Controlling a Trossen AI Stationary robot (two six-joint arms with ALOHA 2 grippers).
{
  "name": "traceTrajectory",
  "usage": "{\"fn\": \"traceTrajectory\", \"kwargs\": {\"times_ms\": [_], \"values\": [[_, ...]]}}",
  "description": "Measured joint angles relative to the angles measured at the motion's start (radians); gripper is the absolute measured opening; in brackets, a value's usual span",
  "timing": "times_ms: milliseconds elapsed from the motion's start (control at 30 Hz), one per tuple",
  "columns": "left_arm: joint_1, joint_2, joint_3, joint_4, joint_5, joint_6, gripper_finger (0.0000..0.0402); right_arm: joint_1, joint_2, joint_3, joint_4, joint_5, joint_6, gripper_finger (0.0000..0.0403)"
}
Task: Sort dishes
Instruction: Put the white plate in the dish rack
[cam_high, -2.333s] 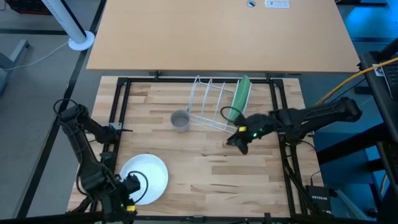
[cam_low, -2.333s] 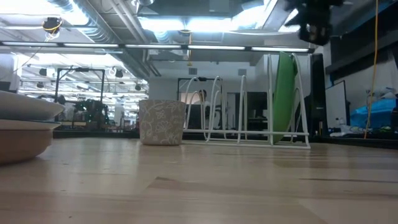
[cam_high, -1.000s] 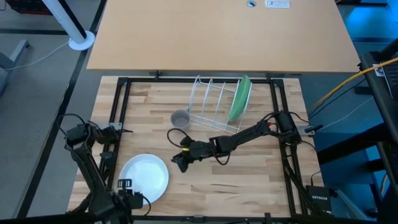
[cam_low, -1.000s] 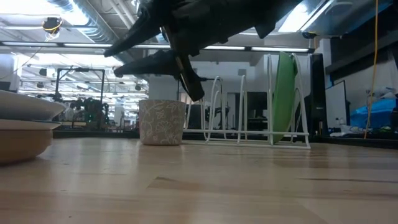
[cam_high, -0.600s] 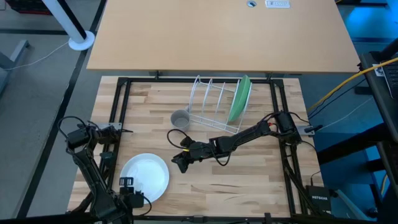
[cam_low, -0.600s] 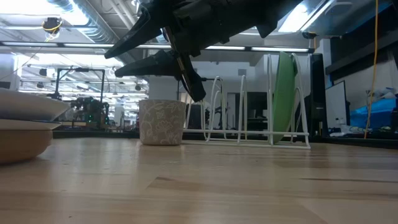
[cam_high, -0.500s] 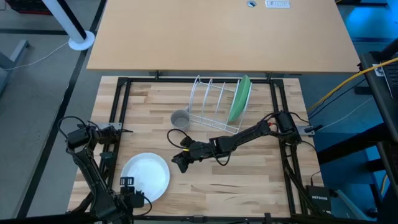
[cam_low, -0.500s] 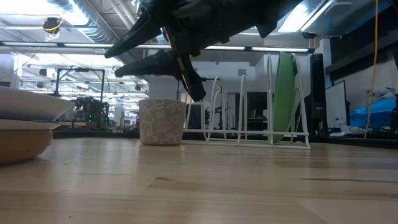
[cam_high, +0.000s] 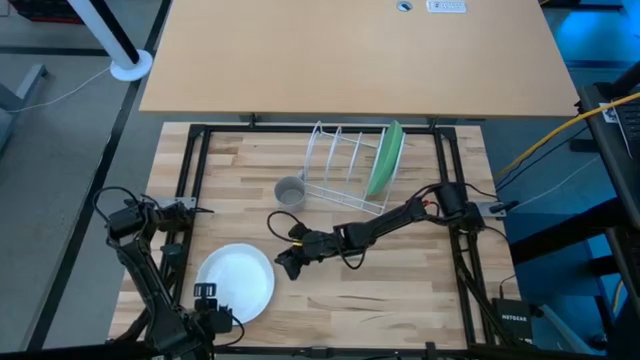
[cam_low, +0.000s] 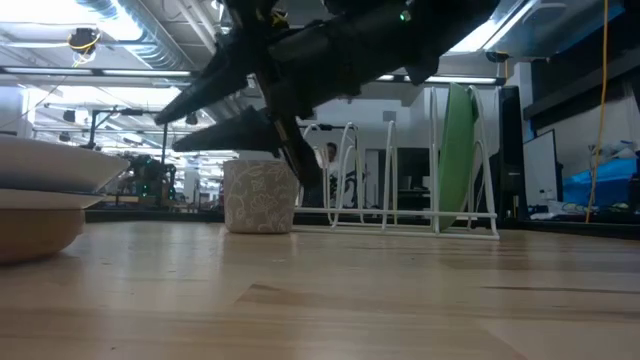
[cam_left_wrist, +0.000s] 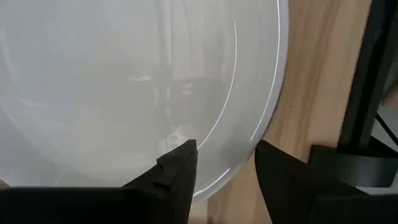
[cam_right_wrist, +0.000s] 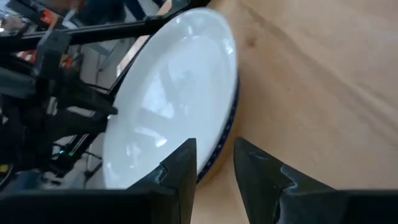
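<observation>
A white plate (cam_high: 236, 283) tops a stack at the near left. Below it, the low view shows a brown plate (cam_low: 30, 225) and the right wrist view a dark blue rim (cam_right_wrist: 225, 134). My left gripper (cam_high: 205, 298) is open and points down at the white plate's near-left rim. My right gripper (cam_high: 283, 265) is open, just right of the stack, slanting down toward it, with nothing between its fingers (cam_low: 168, 132). A green plate (cam_high: 384, 160) stands on edge in the white wire rack (cam_high: 335, 165). My left gripper (cam_left_wrist: 227, 168) straddles the white plate's near-left rim (cam_left_wrist: 239, 177) from above. One finger (cam_left_wrist: 177, 171) is over the plate's inside and the other (cam_left_wrist: 280, 177) outside it, over the wood. I cannot tell whether either finger touches the rim.
A small grey cup (cam_high: 290, 192) stands just left of the rack's near corner. A black frame (cam_high: 190, 180) runs round the wooden table top. Bare wood lies between the stack and the table's right edge.
My right gripper has sunk a little and gone toward the plate stack, still open. My left gripper has tipped at the plate's rim. The white plate has shifted slightly toward the table's right, and its right edge now stands a little higher.
</observation>
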Motion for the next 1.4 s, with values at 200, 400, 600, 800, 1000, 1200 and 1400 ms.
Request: {"fn": "traceTrajectory", "kwargs": {"times_ms": [200, 400, 600, 800, 1000, 1200, 1400], "values": [[0.012, 0.0, 0.0, -0.005, -0.016, 0.003, 0.0153, 0.0, 0.023, 0.016, -0.001, -0.03, 0.011, 0.0111], [0.032, 0.0, 0.0, -0.006, -0.035, 0.037, 0.0153, 0.0, 0.032, 0.015, 0.0, -0.041, 0.033, 0.0111], [0.04, 0.0, 0.0, -0.007, -0.059, 0.038, 0.0153, 0.0, 0.032, 0.015, 0.01, -0.041, 0.033, 0.0111], [0.04, 0.0, 0.0, -0.006, -0.059, 0.039, 0.0153, 0.0, 0.037, 0.015, 0.011, -0.041, 0.037, 0.0111], [0.04, 0.0, 0.0, -0.005, -0.065, 0.092, 0.0153, 0.0, 0.037, 0.015, 0.025, -0.041, 0.037, 0.0111], [0.04, 0.0, 0.0, -0.004, -0.089, 0.108, 0.0153, 0.0, 0.037, 0.015, 0.021, -0.041, 0.03, 0.0111], [0.039, -0.006, 0.01, -0.01, -0.064, 0.057, 0.0153, -0.001, 0.037, 0.015, 0.01, -0.041, 0.024, 0.0111]]}}
